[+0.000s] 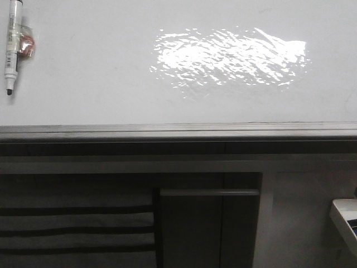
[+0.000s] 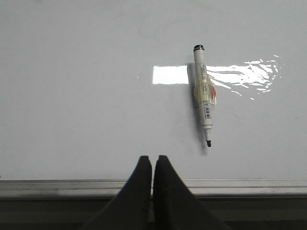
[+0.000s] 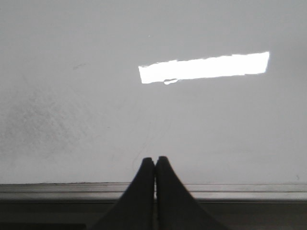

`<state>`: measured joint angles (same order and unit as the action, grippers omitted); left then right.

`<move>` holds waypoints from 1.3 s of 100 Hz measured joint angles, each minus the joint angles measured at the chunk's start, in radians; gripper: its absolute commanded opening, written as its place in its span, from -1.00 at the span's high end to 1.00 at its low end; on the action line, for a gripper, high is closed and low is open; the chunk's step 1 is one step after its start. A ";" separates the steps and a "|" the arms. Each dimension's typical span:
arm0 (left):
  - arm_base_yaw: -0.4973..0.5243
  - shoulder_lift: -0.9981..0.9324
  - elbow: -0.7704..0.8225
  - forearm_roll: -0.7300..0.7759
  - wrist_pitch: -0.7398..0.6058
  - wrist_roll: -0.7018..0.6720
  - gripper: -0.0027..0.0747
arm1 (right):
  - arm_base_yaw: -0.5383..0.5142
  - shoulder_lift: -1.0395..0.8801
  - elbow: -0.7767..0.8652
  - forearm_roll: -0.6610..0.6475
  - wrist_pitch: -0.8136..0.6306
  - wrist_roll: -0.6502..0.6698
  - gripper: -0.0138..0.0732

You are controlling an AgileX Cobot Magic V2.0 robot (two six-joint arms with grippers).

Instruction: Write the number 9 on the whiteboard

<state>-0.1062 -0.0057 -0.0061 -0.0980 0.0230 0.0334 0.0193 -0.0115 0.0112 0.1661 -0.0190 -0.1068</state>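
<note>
One whiteboard (image 1: 111, 84) fills the far part of the front view, glossy white, with a broad rippled glare patch (image 1: 228, 58) right of its middle and a grey metal edge strip (image 1: 178, 131) along its near side. No stroke of a number 9 shows on it in any view; the surface reads bare apart from faint smudges.

One marker (image 1: 12, 44) lies on the board at the far left, uncapped, its dark tip pointing toward the near edge. A wad of clear tape with something reddish inside (image 1: 26, 44) is wrapped around its barrel. In the left wrist view the same marker sits on the board beyond the fingers, apart from them, beside a bright rectangular reflection.

Two grippers show, one per wrist view. The left gripper (image 2: 153, 160) has its black fingers pressed together with nothing between them, poised over the board's near edge. The right gripper (image 3: 155, 161) is likewise closed on nothing, over the same edge strip.

Below the board, dark cabinet fronts (image 1: 206, 223) and one pale object at the near right (image 1: 346, 220), too cropped to identify
</note>
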 measured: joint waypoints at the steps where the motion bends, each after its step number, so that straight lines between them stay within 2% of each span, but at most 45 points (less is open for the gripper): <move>1: 0.000 0.000 0.000 -0.002 0.000 0.000 0.98 | 0.000 0.000 0.000 0.000 -0.002 0.000 0.85; 13: 0.000 0.000 -0.015 -0.023 -0.008 -0.005 0.98 | 0.000 0.000 -0.023 0.000 0.019 0.000 0.85; 28: 0.000 0.002 -0.135 -0.031 0.048 -0.007 0.98 | 0.000 0.031 -0.179 -0.011 0.137 0.000 0.85; 51: 0.000 0.166 -0.402 -0.031 0.252 -0.007 0.98 | 0.000 0.241 -0.454 -0.101 0.395 0.000 0.85; 63: 0.000 0.271 -0.484 -0.029 0.340 -0.007 0.98 | 0.000 0.351 -0.542 -0.115 0.492 0.000 0.85; 85: 0.000 0.368 -0.500 -0.027 0.371 -0.007 0.98 | 0.000 0.447 -0.560 -0.118 0.535 0.000 0.85; 130: 0.000 0.394 -0.500 -0.022 0.372 -0.007 0.98 | 0.000 0.456 -0.560 -0.116 0.534 0.000 0.85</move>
<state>-0.1062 0.3881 -0.5060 -0.1198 0.3954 0.0269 0.0193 0.4442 -0.5491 0.0498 0.5154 -0.1068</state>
